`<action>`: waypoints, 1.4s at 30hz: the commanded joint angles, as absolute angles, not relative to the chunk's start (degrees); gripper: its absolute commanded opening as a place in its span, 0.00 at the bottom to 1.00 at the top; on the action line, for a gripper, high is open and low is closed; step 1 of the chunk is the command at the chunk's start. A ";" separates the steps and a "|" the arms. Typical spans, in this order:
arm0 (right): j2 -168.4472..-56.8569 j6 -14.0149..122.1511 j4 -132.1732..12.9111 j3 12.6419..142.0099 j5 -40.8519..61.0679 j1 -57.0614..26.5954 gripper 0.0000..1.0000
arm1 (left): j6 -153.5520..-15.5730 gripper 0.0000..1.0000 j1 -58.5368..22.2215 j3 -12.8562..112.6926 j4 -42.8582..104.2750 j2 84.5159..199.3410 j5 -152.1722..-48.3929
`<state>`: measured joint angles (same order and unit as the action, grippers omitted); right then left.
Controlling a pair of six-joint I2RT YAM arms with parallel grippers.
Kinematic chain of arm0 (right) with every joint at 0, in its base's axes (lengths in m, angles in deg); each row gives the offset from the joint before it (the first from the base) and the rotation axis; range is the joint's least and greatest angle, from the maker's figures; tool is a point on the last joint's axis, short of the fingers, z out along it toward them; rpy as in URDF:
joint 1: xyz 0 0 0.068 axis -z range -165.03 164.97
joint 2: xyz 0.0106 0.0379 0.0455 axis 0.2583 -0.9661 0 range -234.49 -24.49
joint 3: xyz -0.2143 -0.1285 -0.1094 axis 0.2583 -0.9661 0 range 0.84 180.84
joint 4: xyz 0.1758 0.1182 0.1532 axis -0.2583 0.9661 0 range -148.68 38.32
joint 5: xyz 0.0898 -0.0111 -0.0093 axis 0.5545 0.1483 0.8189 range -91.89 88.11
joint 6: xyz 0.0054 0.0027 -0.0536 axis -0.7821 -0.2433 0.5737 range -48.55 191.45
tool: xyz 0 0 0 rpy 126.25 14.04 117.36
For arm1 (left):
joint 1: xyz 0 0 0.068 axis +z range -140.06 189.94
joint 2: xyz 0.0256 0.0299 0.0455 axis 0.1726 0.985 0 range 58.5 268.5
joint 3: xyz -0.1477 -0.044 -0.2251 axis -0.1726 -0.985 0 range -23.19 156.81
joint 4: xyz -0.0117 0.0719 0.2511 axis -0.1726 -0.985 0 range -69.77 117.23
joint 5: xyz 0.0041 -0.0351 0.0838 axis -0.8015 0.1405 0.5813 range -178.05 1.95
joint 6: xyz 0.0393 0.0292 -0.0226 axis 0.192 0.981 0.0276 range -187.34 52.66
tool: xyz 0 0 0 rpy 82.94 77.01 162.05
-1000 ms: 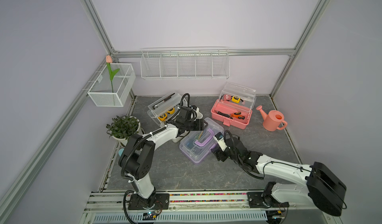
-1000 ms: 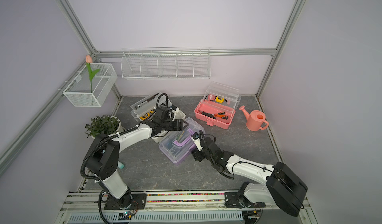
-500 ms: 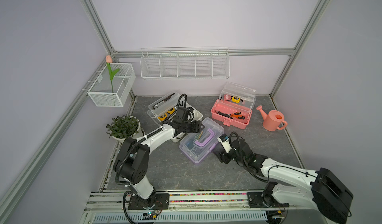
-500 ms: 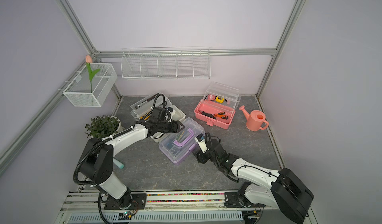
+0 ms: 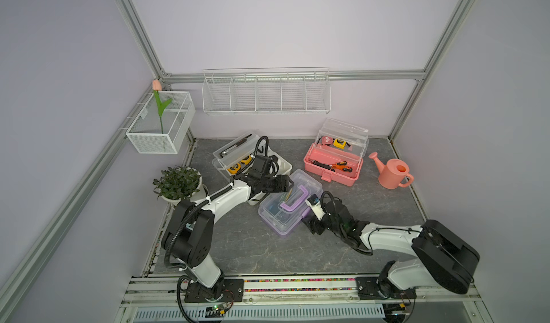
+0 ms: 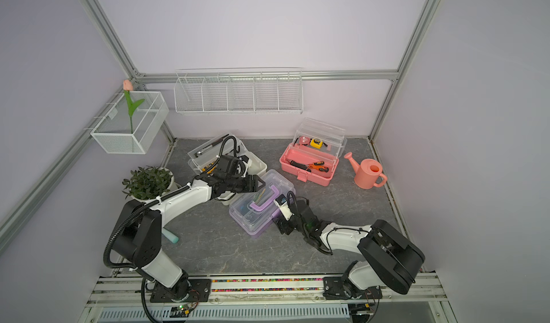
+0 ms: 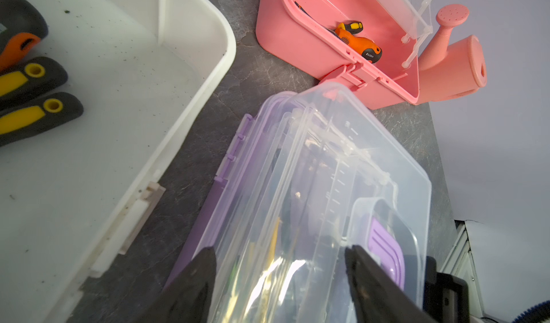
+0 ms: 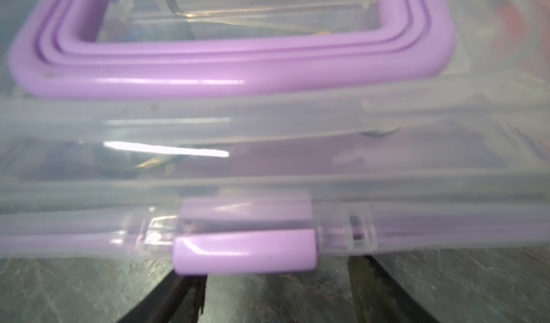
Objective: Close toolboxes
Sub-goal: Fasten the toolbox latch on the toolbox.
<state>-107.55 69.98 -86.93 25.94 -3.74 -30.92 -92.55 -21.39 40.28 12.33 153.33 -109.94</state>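
On the far left of the surface (image 5: 253, 247), the white toolbox (image 5: 284, 166) lies open. Left jaws, spread wide and empty, stand over the central purple toolbox (image 5: 279, 220), lid down. Right jaws, apart and empty, flank its latch (image 8: 244, 254). The pink toolbox (image 5: 336, 178) stands open, far right.

The front toolbox (image 5: 278, 218) lies between the left toolbox (image 5: 232, 156) and right toolbox (image 5: 333, 176), both behind it.

Purple box (image 5: 279, 217) lies mid-table, clear lid down, handle flat; pink box (image 5: 336, 177) back right, open, lid upright; white box (image 5: 284, 166) back left, open.
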 commanded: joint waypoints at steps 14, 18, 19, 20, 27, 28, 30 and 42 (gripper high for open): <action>-104.32 71.29 -97.72 20.69 -11.77 -32.51 0.48 | -92.23 0.70 -21.00 38.40 10.17 156.02 -108.06; -98.56 70.81 -93.09 18.39 -11.28 -32.49 0.48 | -92.13 0.70 -20.93 39.59 10.37 157.18 -108.54; -97.23 70.66 -92.05 17.88 -11.09 -32.51 0.48 | -92.17 0.70 -20.95 39.78 10.46 157.47 -108.73; -96.15 70.56 -91.33 17.45 -10.89 -32.46 0.48 | -92.13 0.70 -20.91 39.96 10.46 157.68 -108.81; -94.28 71.26 -89.19 16.47 -10.58 -32.41 0.53 | -92.22 0.69 -21.03 40.27 10.55 158.30 -109.63; -95.05 71.45 -89.58 16.64 -10.06 -32.33 0.54 | -92.26 0.69 -20.93 40.27 10.45 158.21 -109.68; -97.14 71.82 -91.09 16.90 -9.24 -32.33 0.56 | -92.21 0.69 -20.92 40.10 10.37 158.00 -109.77; -106.22 74.09 -103.12 18.72 -7.82 -30.36 0.68 | -91.58 0.69 -20.96 39.83 9.23 157.99 -109.93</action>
<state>-105.24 72.58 -98.06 17.72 -9.09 -31.07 -92.55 -20.91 40.89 15.96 155.69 -111.54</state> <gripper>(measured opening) 0.681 0.688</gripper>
